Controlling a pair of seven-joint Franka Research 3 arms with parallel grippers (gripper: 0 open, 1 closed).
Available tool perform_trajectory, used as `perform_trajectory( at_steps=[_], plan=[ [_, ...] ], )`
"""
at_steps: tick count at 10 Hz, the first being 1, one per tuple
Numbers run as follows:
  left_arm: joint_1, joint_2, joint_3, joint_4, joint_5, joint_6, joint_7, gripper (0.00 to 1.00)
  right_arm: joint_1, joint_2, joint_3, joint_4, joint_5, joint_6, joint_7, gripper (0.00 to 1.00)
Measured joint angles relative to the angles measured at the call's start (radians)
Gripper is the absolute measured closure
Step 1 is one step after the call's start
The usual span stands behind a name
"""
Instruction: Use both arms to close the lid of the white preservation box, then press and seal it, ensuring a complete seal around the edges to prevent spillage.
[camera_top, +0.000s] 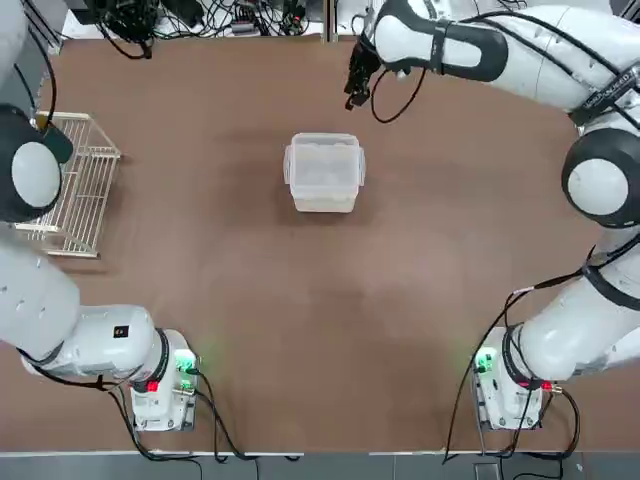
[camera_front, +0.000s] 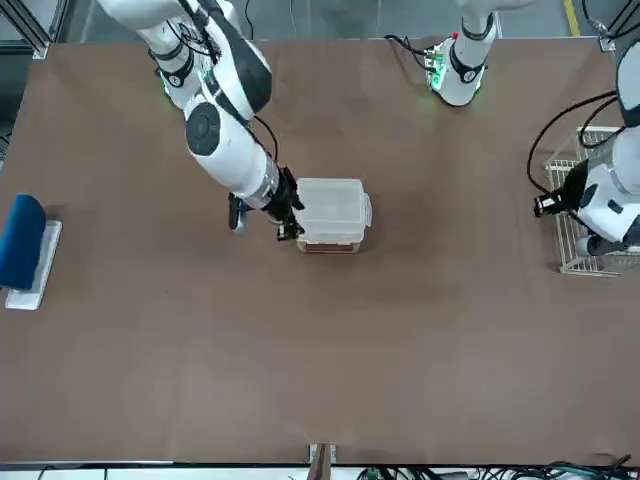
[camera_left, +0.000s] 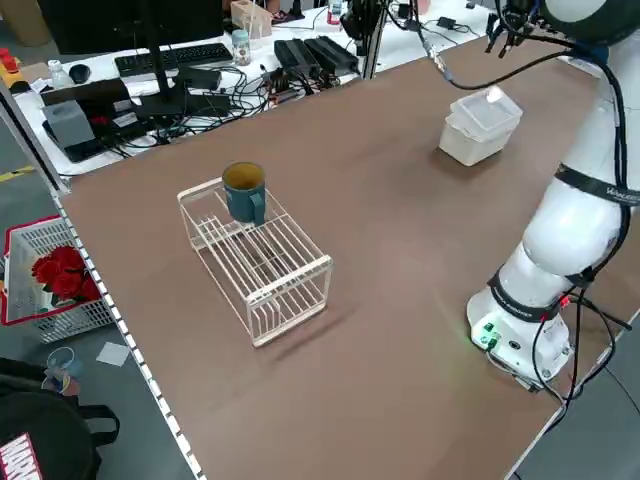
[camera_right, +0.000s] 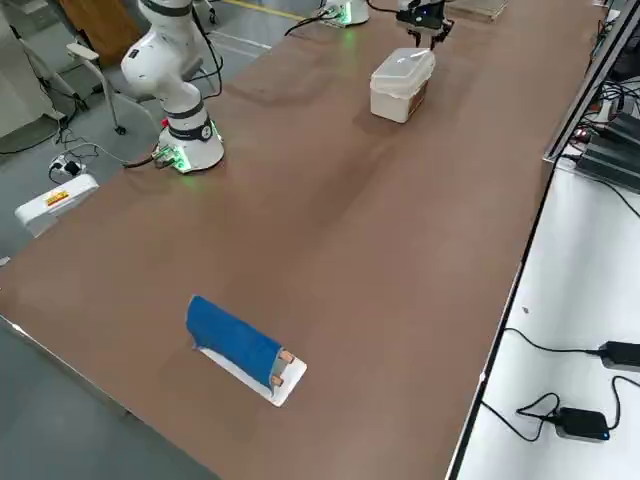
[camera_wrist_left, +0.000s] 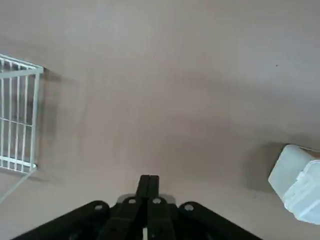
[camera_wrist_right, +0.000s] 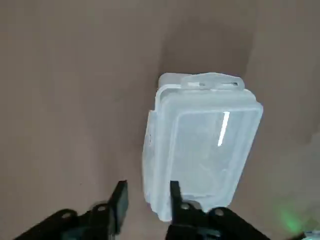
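Brown tabletop (camera_top: 300, 300), small translucent white box (camera_top: 325, 182), rounded corners, lid (camera_top: 326, 160) on

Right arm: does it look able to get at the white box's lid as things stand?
Likely yes. The right gripper hangs open right by the lid, with nothing lying on top. The left gripper is well off, near the wire rack, so it shouldn't interfere.

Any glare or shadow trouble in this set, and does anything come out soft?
Right wrist view: a bright glare streak on the lid, a broad shadow beyond the box, a green glow near one edge. Left wrist view: soft shadows beside the wire basket and the box; the far tabletop lacks crisp detail. Top view: green and red lights glow at both arm bases.
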Motion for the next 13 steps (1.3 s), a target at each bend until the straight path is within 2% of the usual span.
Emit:
perform_trajectory(
  at_steps=[2,5,7,10,13],
  plan=[
    [-0.013,0.021,-0.01,-0.012,-0.069,0.009,-0.089,0.99,0.076,0.028,0.0,-0.013,-0.055,-0.002,0.019,0.98],
    [-0.021,0.024,-0.056,-0.079,-0.129,0.086,-0.208,0.99,0.116,0.109,-0.002,-0.016,-0.15,0.06,0.081,0.99],
    [-0.021,0.012,-0.06,-0.18,-0.204,0.185,-0.222,0.99,0.115,0.148,-0.01,-0.016,-0.166,0.105,0.082,0.99],
    [-0.02,-0.041,-0.108,-0.419,-0.305,0.437,-0.237,0.99,0.115,0.165,-0.015,-0.015,-0.168,0.131,0.083,0.99],
    [-0.024,-0.046,-0.253,-0.608,-0.368,0.734,-0.377,0.99,0.116,0.176,-0.016,-0.015,-0.173,0.148,0.083,0.99]
  ],
)
